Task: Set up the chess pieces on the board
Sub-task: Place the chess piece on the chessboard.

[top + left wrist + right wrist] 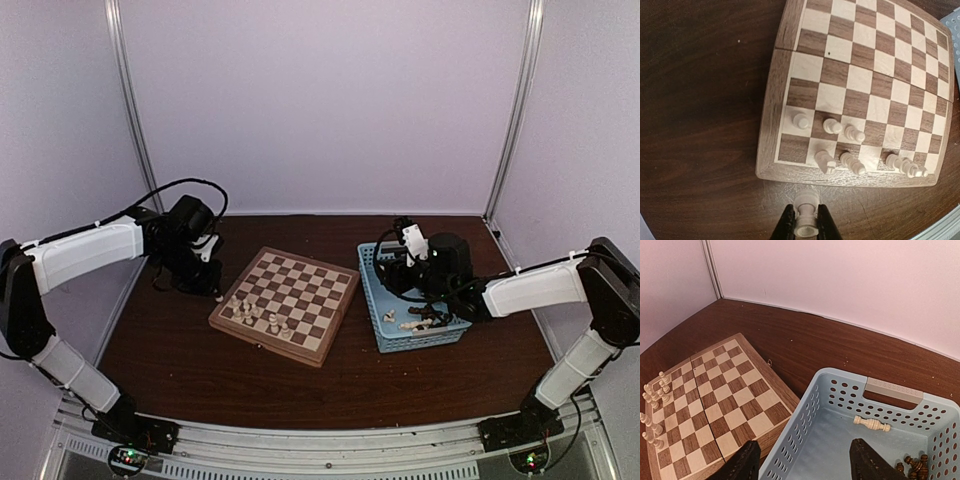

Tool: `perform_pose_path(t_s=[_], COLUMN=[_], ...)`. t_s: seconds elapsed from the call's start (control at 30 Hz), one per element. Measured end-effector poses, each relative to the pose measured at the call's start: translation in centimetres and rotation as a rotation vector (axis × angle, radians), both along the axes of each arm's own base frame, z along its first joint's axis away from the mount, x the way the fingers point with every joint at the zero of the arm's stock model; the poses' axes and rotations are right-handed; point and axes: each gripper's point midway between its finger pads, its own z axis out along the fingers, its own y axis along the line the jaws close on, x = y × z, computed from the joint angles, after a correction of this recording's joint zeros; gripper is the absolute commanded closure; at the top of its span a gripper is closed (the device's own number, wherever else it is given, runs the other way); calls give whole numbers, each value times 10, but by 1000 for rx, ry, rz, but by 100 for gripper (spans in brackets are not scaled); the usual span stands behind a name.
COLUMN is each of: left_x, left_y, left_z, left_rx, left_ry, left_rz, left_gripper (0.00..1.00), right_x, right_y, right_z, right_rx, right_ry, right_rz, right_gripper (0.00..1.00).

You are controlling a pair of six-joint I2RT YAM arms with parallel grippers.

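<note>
The board lies mid-table, with several cream-white chess pieces standing on its left rows. My left gripper is shut on a cream-white piece. It holds the piece over the bare table, just outside the board's rim near the corner. In the top view this gripper hangs left of the board. My right gripper stands open and empty above the left wall of the light-blue basket. One white piece lies on the basket floor, and dark pieces sit in its corner.
The basket sits right of the board, nearly touching it, with more pieces at its near end. Pale walls close in the brown table on three sides.
</note>
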Motion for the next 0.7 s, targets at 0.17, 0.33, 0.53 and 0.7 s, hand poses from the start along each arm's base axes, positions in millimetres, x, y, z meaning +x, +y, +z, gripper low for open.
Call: perform_pose_path(t_s=[0.17,0.33,0.53,0.7], left_x=[-11,-7,0,4], left_y=[8,4,0,-2], left_z=[-21,-29,-50,-60], left_rx=[-23,-33,-20,-13], left_ry=[65,72,100,112], left_rz=[27,23,23,24], left_gripper=[95,95,94,93], right_x=[0,0,0,0], right_y=[0,0,0,0], right_z=[0,0,0,-1], right_rx=[-3,-4,-6,-7], right_ry=[-1,-1,-3,-2], right_rz=[1,1,2,2], right_gripper=[36,36,36,36])
